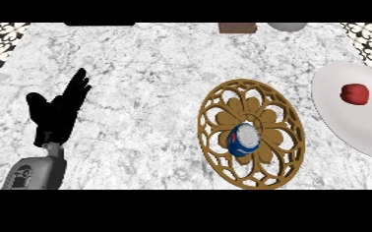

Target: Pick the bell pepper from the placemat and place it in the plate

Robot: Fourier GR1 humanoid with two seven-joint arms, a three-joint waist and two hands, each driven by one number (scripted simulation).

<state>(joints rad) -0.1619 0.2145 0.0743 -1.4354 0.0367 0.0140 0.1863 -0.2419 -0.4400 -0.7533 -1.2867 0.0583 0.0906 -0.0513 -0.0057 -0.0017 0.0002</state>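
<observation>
A red bell pepper (355,94) lies on the white plate (341,120) at the right edge of the head view. The brown openwork placemat (218,137) sits right of centre, and a blue and white can (243,139) lies on its middle. My left hand (59,110) rests open at the left, fingers straight and pointing up, far from the placemat and the plate. My right hand shows nowhere in the view.
The counter is grey-white marble. At its far edge stand a dark flat object (100,24), a brown box (238,28) and a grey round object (288,26). Patterned surfaces show in the top corners.
</observation>
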